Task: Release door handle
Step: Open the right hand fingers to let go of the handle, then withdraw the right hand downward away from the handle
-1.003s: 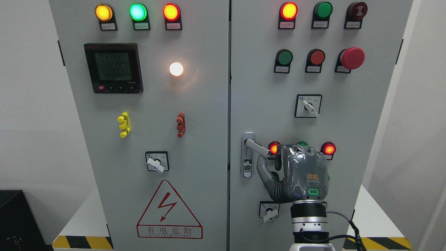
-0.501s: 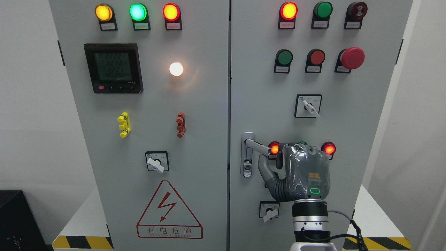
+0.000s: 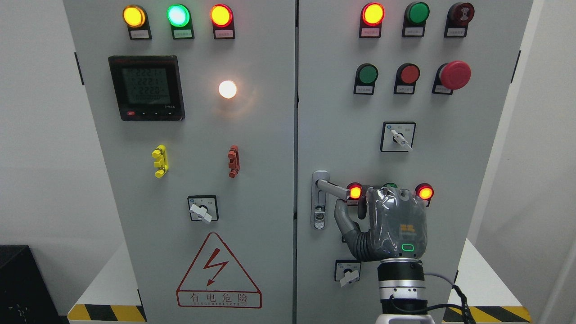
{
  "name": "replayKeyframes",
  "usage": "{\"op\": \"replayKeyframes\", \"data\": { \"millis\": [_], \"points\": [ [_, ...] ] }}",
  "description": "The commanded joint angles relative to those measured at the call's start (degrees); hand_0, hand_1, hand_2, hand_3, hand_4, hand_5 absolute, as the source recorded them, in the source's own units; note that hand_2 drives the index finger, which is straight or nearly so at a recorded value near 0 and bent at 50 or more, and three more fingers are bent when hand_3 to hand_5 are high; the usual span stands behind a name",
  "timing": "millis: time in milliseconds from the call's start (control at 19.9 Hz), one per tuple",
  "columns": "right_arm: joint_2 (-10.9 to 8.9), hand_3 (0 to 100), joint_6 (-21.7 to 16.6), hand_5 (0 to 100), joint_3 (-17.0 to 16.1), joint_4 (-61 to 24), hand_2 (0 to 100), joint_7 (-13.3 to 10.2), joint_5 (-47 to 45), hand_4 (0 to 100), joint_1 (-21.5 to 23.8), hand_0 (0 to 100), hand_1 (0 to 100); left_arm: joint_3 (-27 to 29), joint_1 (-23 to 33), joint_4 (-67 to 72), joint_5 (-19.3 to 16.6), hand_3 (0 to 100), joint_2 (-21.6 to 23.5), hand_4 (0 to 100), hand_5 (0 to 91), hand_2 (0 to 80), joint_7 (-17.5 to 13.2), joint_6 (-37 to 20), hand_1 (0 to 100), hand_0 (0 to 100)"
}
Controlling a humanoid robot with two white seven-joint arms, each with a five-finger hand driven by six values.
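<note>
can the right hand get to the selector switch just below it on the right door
Probably yes. The right hand hangs just above and right of the selector switch, with a mostly hidden push button between them. Its wrist covers the panel beside the switch, but nothing blocks the knob.

Green lamp mostly hidden behind right hand, button labels too small to read

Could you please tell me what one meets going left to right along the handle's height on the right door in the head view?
Door handle → lit red lamp → right hand, its fingers curled just right of the handle's tip → second lit red lamp.
</note>
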Motion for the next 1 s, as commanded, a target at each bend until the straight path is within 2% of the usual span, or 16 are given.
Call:
{"op": "replayKeyframes", "data": {
  "millis": [0, 100, 201, 301, 351, 401, 451, 552, 652, 702, 752, 802, 853, 953],
  "points": [
    [-0.62, 100, -0.2, 92, 0.03, -1.92, 83, -0.42, -0.16, 98, 2.71, 53, 43, -1.23, 0.0, -1.14, 0.0, 9, 0.0, 1, 0.0, 2.2, 0.03, 0.02, 0, 0],
    [-1.15, 100, -0.29, 91, -0.15, -3.32, 79, -0.6, -0.16, 97, 3.59, 53, 43, -1.23, 0.0, -1.14, 0.0, 9, 0.0, 1, 0.0, 2.3, 0.03, 0.02, 0, 0],
    [-2.64, 100, -0.46, 88, -1.37, -4.91, 72, -0.6, -0.33, 89, 4.91, 53, 43, -1.23, 0.0, -1.14, 0.0, 9, 0.0, 1, 0.0, 2.3, 0.03, 0.02, 0, 0],
    [-3.43, 100, -0.9, 82, -1.99, -7.01, 64, -0.6, -0.51, 85, 6.75, 52, 42, -1.23, 0.0, -1.14, 0.0, 9, 0.0, 1, 0.0, 2.3, 0.03, 0.02, 0, 0],
    [-3.61, 97, -1.25, 73, -2.78, -8.59, 59, -0.42, -0.51, 80, 8.41, 52, 42, -1.23, 0.0, -1.14, 0.0, 9, 0.0, 1, 0.0, 2.3, 0.03, 0.02, 0, 0],
    [-3.7, 83, -2.21, 55, -4.0, -10.0, 52, -0.33, -0.59, 67, 9.91, 52, 42, -1.23, 0.0, -1.14, 0.0, 9, 0.0, 1, 0.0, 2.3, 0.03, 0.02, 0, 0],
    [-3.61, 76, -3.79, 43, -5.49, -11.23, 50, -0.33, -0.51, 57, 10.88, 52, 41, -1.23, 0.0, -1.14, 0.0, 9, 0.0, 1, 0.0, 2.3, 0.03, 0.02, 0, 0],
    [-3.35, 56, -7.65, 13, -9.61, -13.95, 41, -0.25, -0.59, 39, 12.47, 51, 40, -1.23, 0.0, -1.14, 0.0, 9, 0.0, 1, 0.0, 2.2, 0.03, 0.02, 0, 0],
    [-3.35, 41, -11.08, 0, -13.22, -14.14, 33, -0.33, -0.68, 28, 12.74, 51, 40, -1.23, 0.0, -1.14, 0.0, 9, 0.0, 1, 0.0, 2.2, 0.03, 0.02, 0, 0],
    [-3.0, 24, -13.71, 0, -15.59, -14.14, 23, -0.42, -0.68, 15, 12.74, 50, 40, -1.23, 0.0, -1.14, 0.0, 9, 0.0, 1, 0.0, 2.3, 0.03, 0.02, 0, 0],
    [-2.91, 19, -15.3, 0, -17.18, -14.14, 20, -0.6, -0.77, 10, 12.65, 50, 40, -1.23, 0.0, -1.14, 0.0, 9, 0.0, 1, 0.0, 2.3, 0.03, 0.02, 0, 0],
    [-2.82, 9, -15.93, 0, -18.24, -14.14, 12, -0.68, -0.77, 3, 12.56, 50, 40, -1.23, 0.0, -1.14, 0.0, 9, 0.0, 1, 0.0, 2.3, 0.03, 0.02, 0, 0],
    [-2.82, 0, -15.93, 0, -18.6, -14.23, 2, -0.69, -0.94, 0, 12.39, 50, 39, -1.23, 0.0, -1.14, 0.0, 9, 0.0, 1, 0.0, 2.3, 0.03, 0.02, 0, 0],
    [-2.91, 0, -15.93, 0, -18.87, -14.23, 0, -1.47, -1.91, 0, 12.21, 49, 38, -1.23, 0.0, -1.14, 0.0, 9, 0.0, 1, 0.0, 2.3, 0.03, 0.02, 0, 0]
  ]
}}
